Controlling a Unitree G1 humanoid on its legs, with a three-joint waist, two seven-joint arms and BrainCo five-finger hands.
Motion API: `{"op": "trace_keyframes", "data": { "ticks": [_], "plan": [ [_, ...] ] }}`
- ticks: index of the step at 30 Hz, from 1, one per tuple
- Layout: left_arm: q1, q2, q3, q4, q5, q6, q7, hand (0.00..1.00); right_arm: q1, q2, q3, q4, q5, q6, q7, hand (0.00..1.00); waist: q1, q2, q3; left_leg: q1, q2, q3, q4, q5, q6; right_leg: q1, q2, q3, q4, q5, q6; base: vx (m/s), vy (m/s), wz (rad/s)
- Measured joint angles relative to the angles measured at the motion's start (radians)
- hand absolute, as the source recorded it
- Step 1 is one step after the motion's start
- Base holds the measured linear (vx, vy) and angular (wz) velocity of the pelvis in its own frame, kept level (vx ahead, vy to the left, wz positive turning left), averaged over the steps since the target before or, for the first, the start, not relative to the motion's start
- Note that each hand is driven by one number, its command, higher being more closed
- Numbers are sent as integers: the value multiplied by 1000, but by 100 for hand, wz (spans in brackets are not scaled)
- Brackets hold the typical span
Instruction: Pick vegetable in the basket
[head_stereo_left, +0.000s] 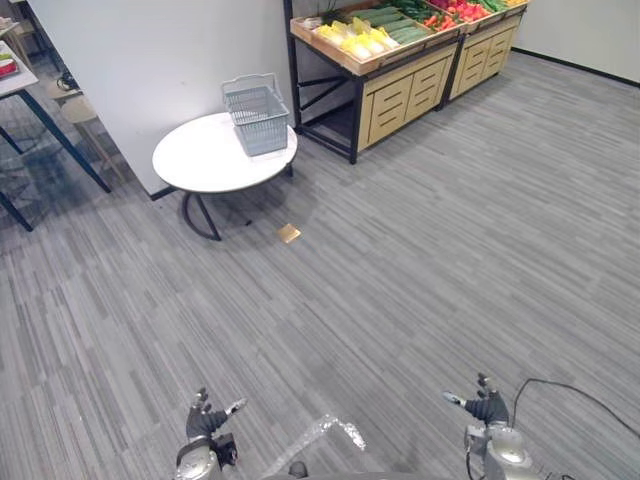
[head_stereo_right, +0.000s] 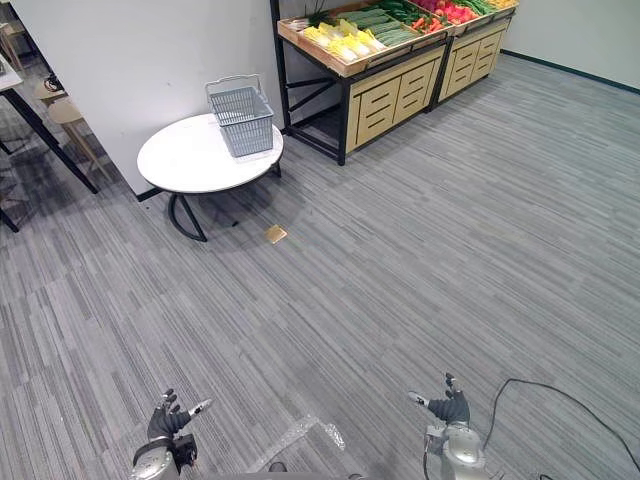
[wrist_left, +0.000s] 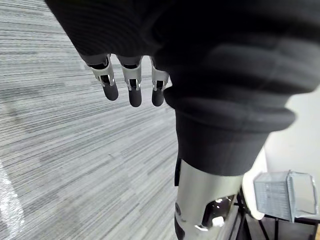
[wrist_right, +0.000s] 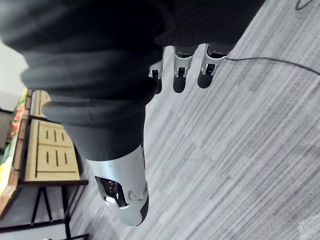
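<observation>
Grey striped floor (head_stereo_left: 430, 250) fills the room. At 11 o'clock a round white tabletop (head_stereo_left: 200, 160) carries a grey wire basket (head_stereo_left: 257, 118) near its 1 o'clock edge. At 1 o'clock is a wooden stand (head_stereo_left: 400, 85) with yellow, green and red vegetables (head_stereo_left: 385, 22) laid out on top, close beside the basket. The left hand (head_stereo_left: 205, 420) at 7 o'clock and the right hand (head_stereo_left: 485, 407) at 5 o'clock hang over the floor, fingers (wrist_left: 131, 95) loosely spread, holding nothing.
</observation>
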Motion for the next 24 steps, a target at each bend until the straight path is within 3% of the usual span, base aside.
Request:
{"op": "trace_keyframes", "data": {
  "ticks": [11, 20, 24],
  "plan": [
    [43, 0, 9, 4, 10, -1, -58, 0, 13, -38, 12, 20, -14, 0, 23, 0, -1, 7, 4, 12, 3, 23, -11, 0, 1, 0, 1, 22, -17, 9, 2, -33, -4, -6],
    [33, 0, 7, 13, -13, -1, -58, 0, -10, -37, 15, 32, -12, 0, 22, 0, -1, -1, 8, 10, -1, 32, -15, -4, 5, -2, 9, 24, -21, 10, 3, 34, -9, -3],
    [32, -2, 7, 13, -37, -3, -55, 0, -47, -36, 44, 31, 1, -2, 19, 0, 3, -5, 22, -32, 1, 52, 58, -44, 11, -26, 8, 49, -7, 10, 3, -32, 7, -16]
  ]
}}
